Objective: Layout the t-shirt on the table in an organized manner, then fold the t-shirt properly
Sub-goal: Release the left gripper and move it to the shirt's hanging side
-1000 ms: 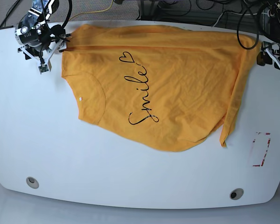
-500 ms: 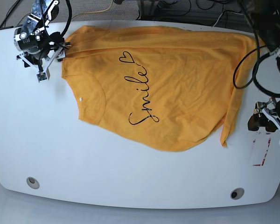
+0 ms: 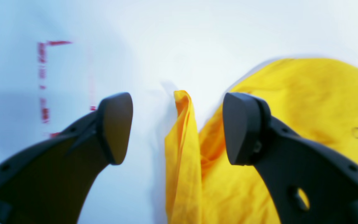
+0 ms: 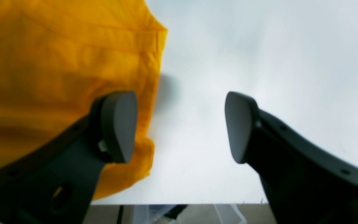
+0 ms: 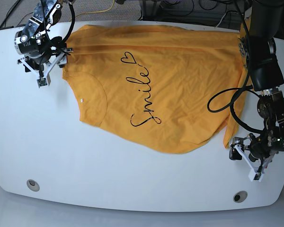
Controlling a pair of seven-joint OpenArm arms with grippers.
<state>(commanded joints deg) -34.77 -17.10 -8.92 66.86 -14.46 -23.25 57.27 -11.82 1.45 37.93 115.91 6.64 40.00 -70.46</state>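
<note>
The left gripper (image 5: 243, 163), seen at the lower right of the base view, is held with its jaws spread wide and nothing between them; a narrow folded strip of the t-shirt (image 5: 165, 90) is seen just ahead of the gap in its wrist view. The right gripper (image 5: 51, 59), at the upper left, is likewise spread and empty, one finger over the shirt's corner. The shirt is spread across the upper middle of the table (image 5: 109, 179), lettering up. The red mark (image 3: 42, 81) is blurred.
</note>
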